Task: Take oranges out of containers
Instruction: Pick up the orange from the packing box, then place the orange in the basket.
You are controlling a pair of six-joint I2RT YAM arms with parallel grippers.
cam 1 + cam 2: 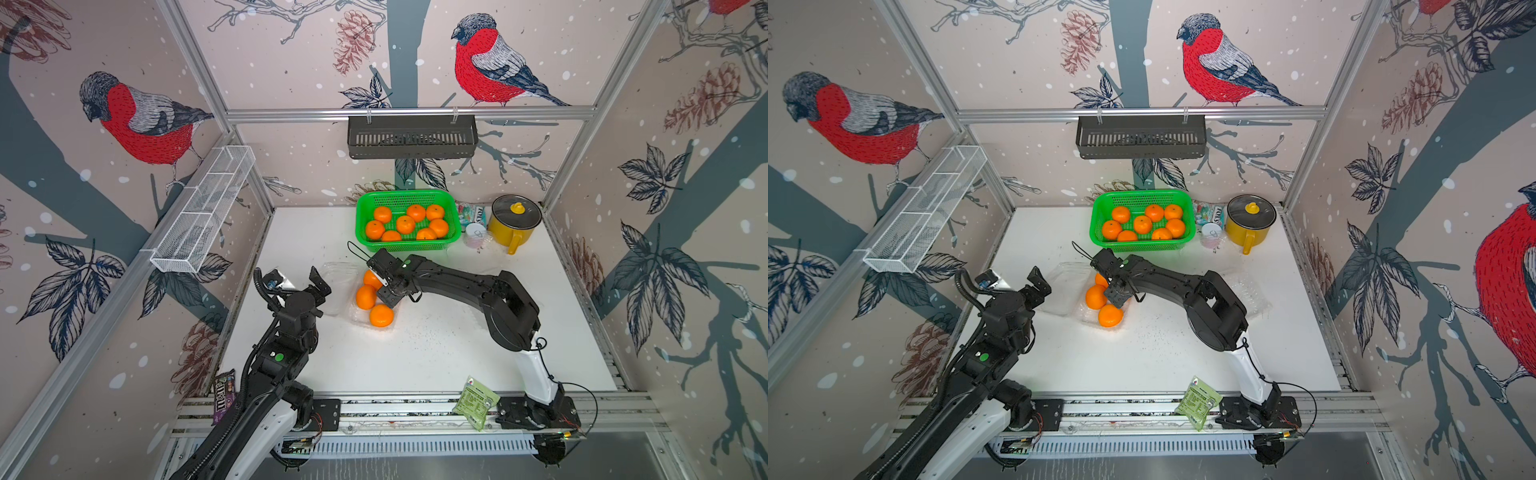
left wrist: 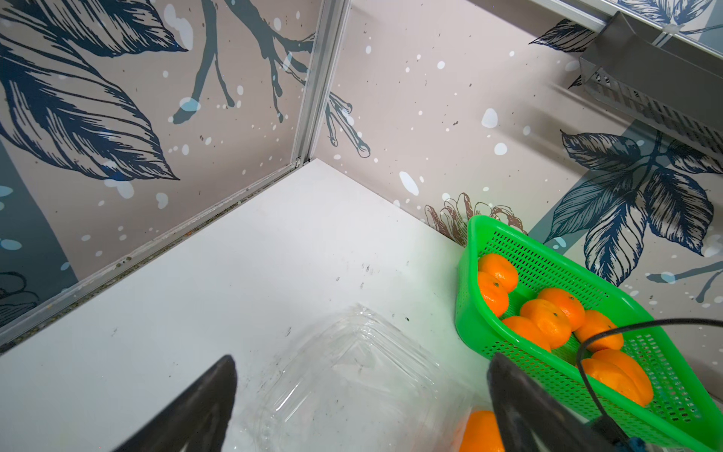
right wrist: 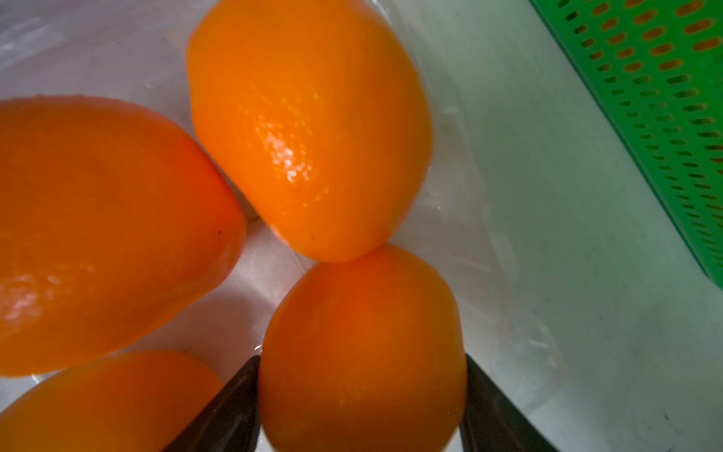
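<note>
My right gripper [image 3: 362, 358] brackets one mandarin [image 3: 364, 313], though I cannot tell if it grips. Three more share its clamshell [image 3: 98, 47]. Eight mandarins [image 1: 405, 224] fill the green basket [image 1: 360, 220] beyond. My left gripper [image 2: 362, 358] gapes empty.

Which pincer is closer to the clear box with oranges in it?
Right. The right pincer is inside the clear box, straddling one orange. The left pincer hangs open beside the box, above its empty flipped-open half.
</note>
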